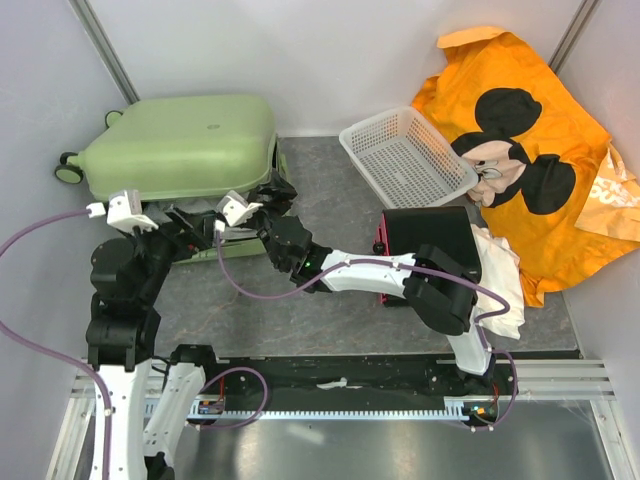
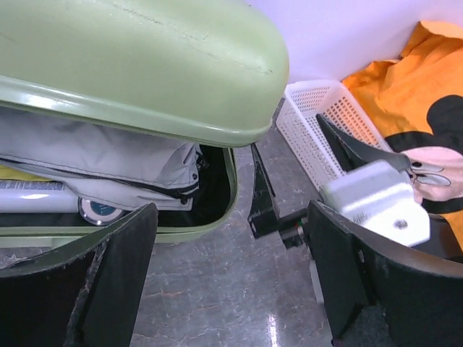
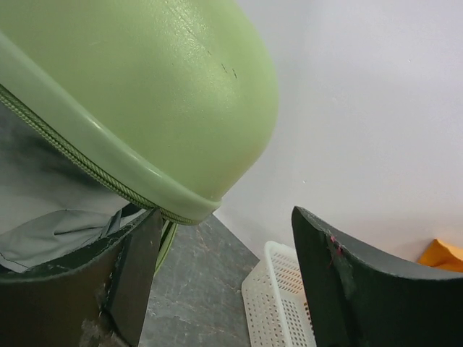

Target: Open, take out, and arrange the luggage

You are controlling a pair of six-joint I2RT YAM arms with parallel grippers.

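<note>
The luggage (image 1: 180,145) is a pale green hard-shell suitcase lying at the back left, its lid (image 2: 137,65) raised a little above the lower shell. Grey fabric (image 2: 94,155), a white tube and a round object show in the gap. My left gripper (image 1: 175,222) is open in front of that gap, with only bare floor between its fingers (image 2: 116,275). My right gripper (image 1: 275,192) is open at the suitcase's right corner. Its left finger (image 3: 134,267) sits just under the lid's rim (image 3: 108,163), and nothing lies between the two fingers.
A white mesh basket (image 1: 405,155) stands right of the suitcase. A black box with pink drawers (image 1: 430,235) sits near the right arm, with white cloth (image 1: 500,270) beside it. An orange Mickey Mouse cloth (image 1: 530,150) fills the back right corner. Walls close in behind and at the left.
</note>
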